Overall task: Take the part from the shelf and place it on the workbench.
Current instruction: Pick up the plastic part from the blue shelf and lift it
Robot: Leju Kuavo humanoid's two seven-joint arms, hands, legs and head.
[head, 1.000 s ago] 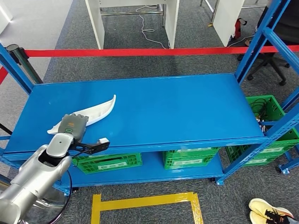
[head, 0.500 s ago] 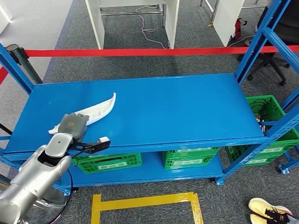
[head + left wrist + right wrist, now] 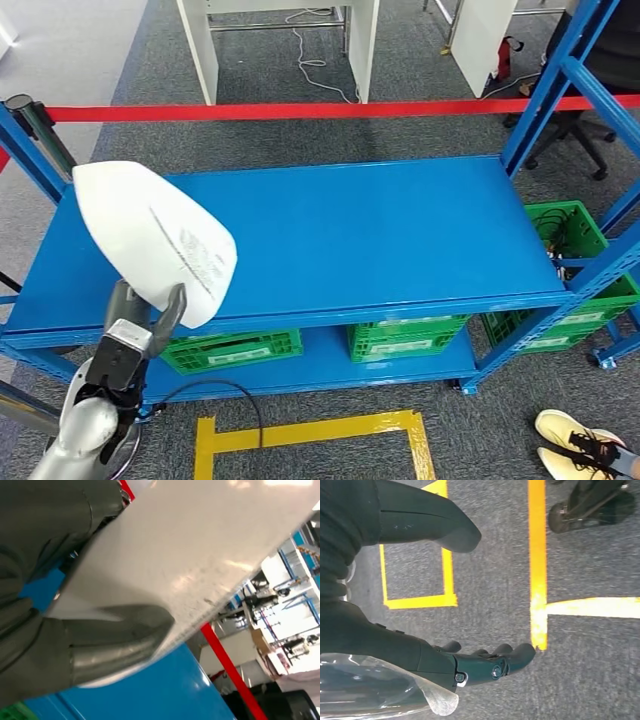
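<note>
My left hand [image 3: 136,330] grips the white part [image 3: 155,240] by its lower edge, lifted clear of the blue shelf [image 3: 362,230], so the pick looks done and the carry to the workbench remains. To the right, green crates [image 3: 407,338] sit under the shelf, and my right hand [image 3: 486,665] hangs slack over the taped floor, holding nothing.

Silver left arm [image 3: 79,435] with black cable, ending in a grey hand [image 3: 136,325]; right hand [image 3: 486,665] dark, smooth-thumbed, a small screw showing.
</note>
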